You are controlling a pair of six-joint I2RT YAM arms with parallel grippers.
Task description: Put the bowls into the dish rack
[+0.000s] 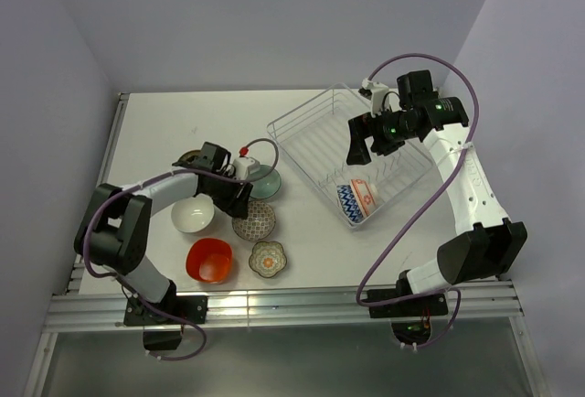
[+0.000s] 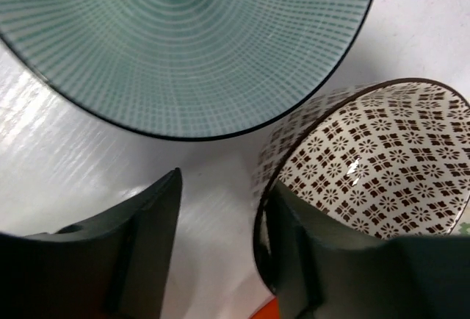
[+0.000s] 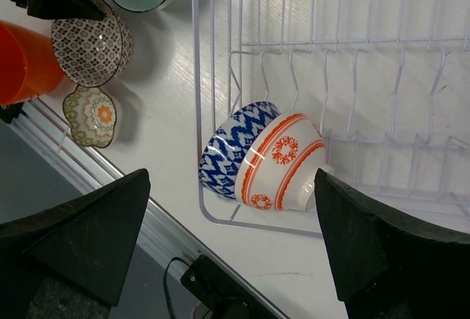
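My left gripper (image 1: pixel 239 198) is open and straddles the near rim of the grey-brown patterned bowl (image 2: pixel 382 165): one finger (image 2: pixel 294 245) lies inside against the wall, the other (image 2: pixel 147 238) stands outside over the table, apart from it. The pale teal bowl (image 2: pixel 183 40) lies just beyond. The dish rack (image 1: pixel 315 145) holds a blue zigzag bowl (image 3: pixel 228 142) and an orange patterned bowl (image 3: pixel 283 161) on edge at its near end. My right gripper (image 1: pixel 370 145) hovers open above the rack, holding nothing.
A white bowl (image 1: pixel 192 215), an orange-red bowl (image 1: pixel 209 260) and a flower-shaped bowl (image 1: pixel 268 258) sit close around the left gripper. A dark bowl (image 1: pixel 190 157) is partly hidden behind the left arm. The table's metal front rail (image 1: pixel 274 304) runs close by.
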